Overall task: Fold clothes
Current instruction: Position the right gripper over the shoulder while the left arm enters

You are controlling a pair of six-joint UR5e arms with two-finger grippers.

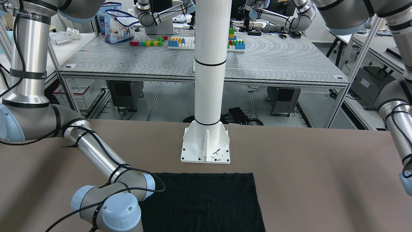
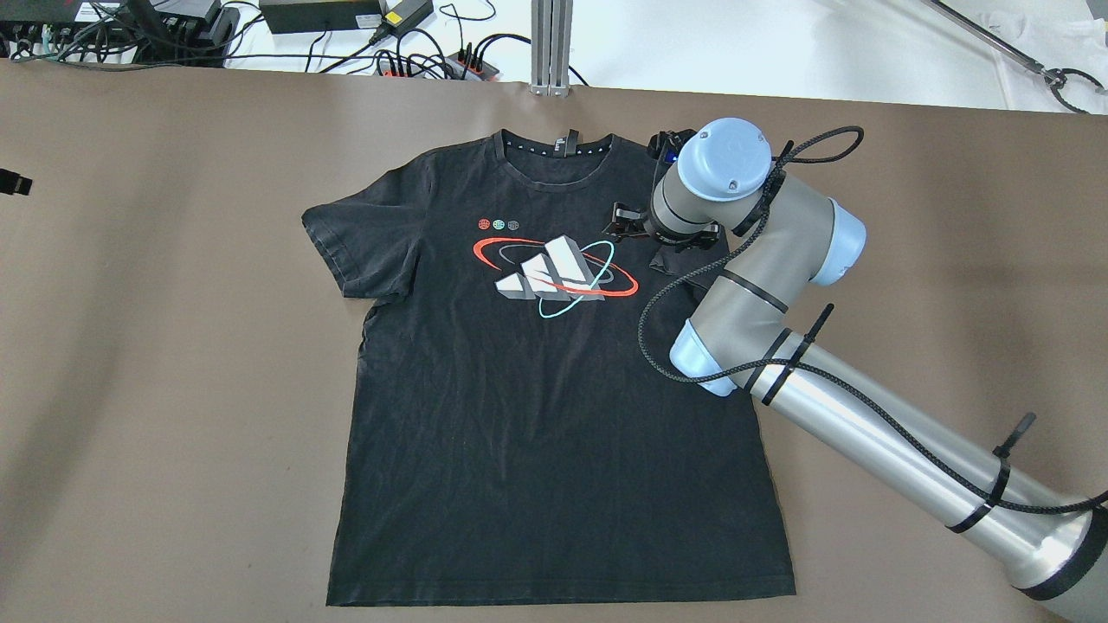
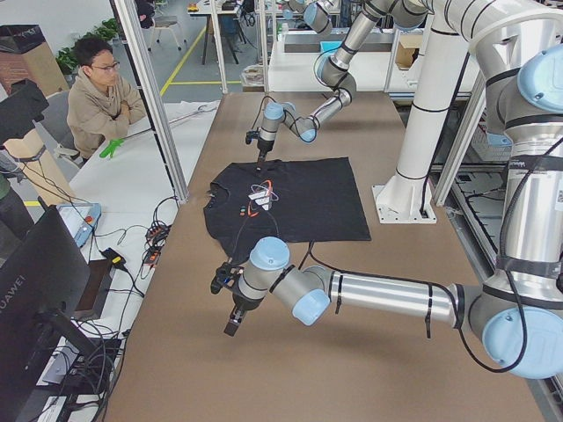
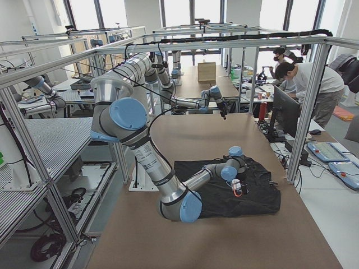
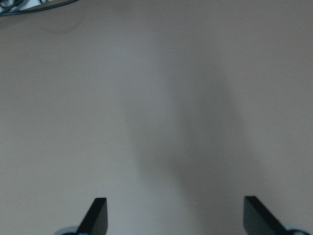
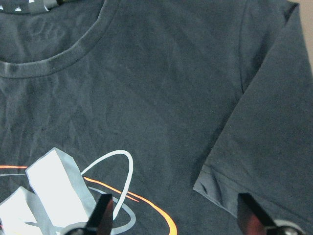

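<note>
Hiding T-shirt (image 2: pixel 537 389) sleeve overhead: right arm (image 2: pixel 866 424); right claw (image 6: pixel 176 218) spread wide, empty; left claw (image 5: pixel 177 215) likewise.

Brown table (image 2: pixel 173 389), black T-shirt (image 2: pixel 537 415) flat on it

From your side, you've got the black cloth (image 1: pixel 206 199) lying flat on the brown table (image 1: pixel 322 180). Its robot-side hem sits just short of the white pillar's (image 1: pixel 209 64) base plate (image 1: pixel 193 151), where a few small dark screws (image 1: pixel 216 155) lie. The right arm (image 1: pixel 96 151) comes in on your left, its wrist joints hanging over the cloth's left edge, while the left arm (image 1: pixel 397 122) shows only at your right edge, well apart from the cloth. Behind the pillar you can see coloured blocks (image 1: pixel 151 42) on a grey ribbed bench (image 1: pixel 283 61).
</note>
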